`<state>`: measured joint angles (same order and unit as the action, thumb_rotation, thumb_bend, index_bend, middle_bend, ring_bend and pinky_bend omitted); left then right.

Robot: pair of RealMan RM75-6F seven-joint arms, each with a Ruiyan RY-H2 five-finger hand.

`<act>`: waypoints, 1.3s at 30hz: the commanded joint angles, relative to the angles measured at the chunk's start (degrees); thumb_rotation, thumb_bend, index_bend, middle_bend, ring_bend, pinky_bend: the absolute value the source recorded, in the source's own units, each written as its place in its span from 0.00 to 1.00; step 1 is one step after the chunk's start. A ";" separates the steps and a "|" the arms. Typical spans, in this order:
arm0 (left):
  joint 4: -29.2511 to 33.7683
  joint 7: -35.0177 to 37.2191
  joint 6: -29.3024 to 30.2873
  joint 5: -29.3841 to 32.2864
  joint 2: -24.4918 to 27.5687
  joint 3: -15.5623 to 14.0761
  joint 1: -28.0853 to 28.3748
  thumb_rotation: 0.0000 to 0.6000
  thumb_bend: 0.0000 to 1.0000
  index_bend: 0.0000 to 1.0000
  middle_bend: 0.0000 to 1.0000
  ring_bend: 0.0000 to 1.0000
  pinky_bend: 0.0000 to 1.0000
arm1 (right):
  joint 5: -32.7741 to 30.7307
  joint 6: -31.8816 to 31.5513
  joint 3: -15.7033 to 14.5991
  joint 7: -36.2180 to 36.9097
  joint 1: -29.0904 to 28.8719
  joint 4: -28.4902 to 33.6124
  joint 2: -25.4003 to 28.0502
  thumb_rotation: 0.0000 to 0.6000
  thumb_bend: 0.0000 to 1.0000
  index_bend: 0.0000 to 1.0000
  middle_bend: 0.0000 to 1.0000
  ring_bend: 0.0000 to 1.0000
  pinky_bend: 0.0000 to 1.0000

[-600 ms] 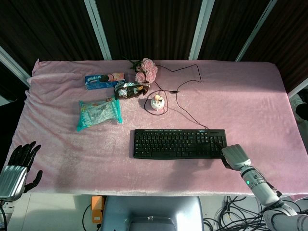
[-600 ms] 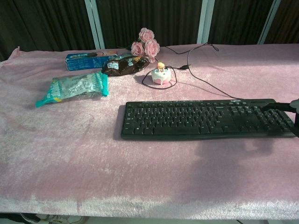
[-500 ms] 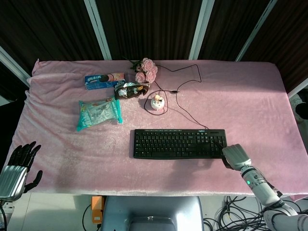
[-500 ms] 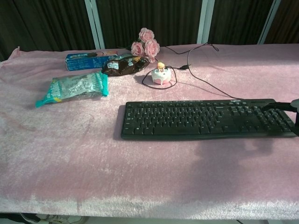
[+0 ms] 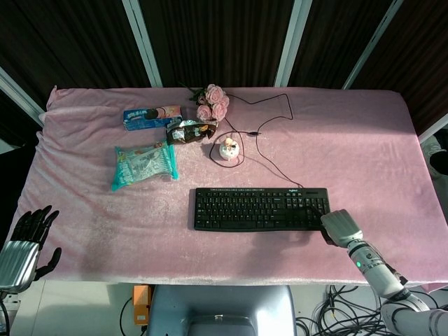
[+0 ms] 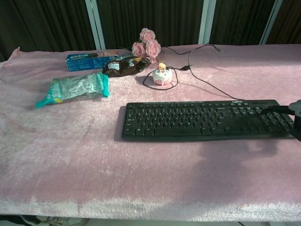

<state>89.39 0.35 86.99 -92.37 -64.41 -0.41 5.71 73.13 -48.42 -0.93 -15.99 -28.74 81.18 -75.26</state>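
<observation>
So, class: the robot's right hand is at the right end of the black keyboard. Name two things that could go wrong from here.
1. The right hand has a finger over the keys at the far right end of the keyboard, so a lift might tilt it or let it slip from the fingers.
2. The keyboard's cable loops around the small cake figurine; moving the keyboard could drag or topple it.

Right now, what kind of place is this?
Likely a lab test bench dressed as a desk: pink cloth over a table, a wired keyboard, snack packs and dark curtains behind.
</observation>
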 commanded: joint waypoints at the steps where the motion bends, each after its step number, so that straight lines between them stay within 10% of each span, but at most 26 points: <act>1: 0.01 0.04 -0.03 -0.07 0.01 0.00 0.05 1.00 0.44 0.00 0.00 0.00 0.00 | -0.59 0.35 0.03 -0.47 -0.16 0.08 0.00 1.00 0.70 0.23 1.00 1.00 1.00; 13: -0.10 0.42 -0.15 -0.29 0.10 0.08 0.33 1.00 0.44 0.00 0.00 0.00 0.00 | -1.22 -0.72 0.17 -0.15 0.20 0.65 0.58 1.00 0.70 0.24 1.00 1.00 1.00; 21: -0.29 0.56 0.78 -0.71 -0.04 0.10 0.05 1.00 0.44 0.00 0.00 0.00 0.00 | 8.16 -15.24 0.18 6.02 5.35 5.22 5.24 1.00 0.70 0.17 0.98 0.97 1.00; 30: -0.50 -0.34 1.32 -1.01 -0.58 0.02 -0.21 1.00 0.44 0.00 0.00 0.00 0.00 | 17.02 -37.08 -4.86 2.54 18.97 11.90 9.73 1.00 0.50 0.00 0.23 0.20 0.53; 39: -0.49 -0.55 0.71 -0.88 -0.67 0.20 0.22 1.00 0.44 0.00 0.00 0.00 0.00 | 18.90 -36.72 -4.55 4.75 19.85 9.78 9.61 1.00 0.50 0.00 0.14 0.13 0.44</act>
<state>88.89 -0.19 87.72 -93.28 -65.09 -0.23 5.90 92.13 -85.53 -5.59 -11.33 -8.94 91.13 -65.72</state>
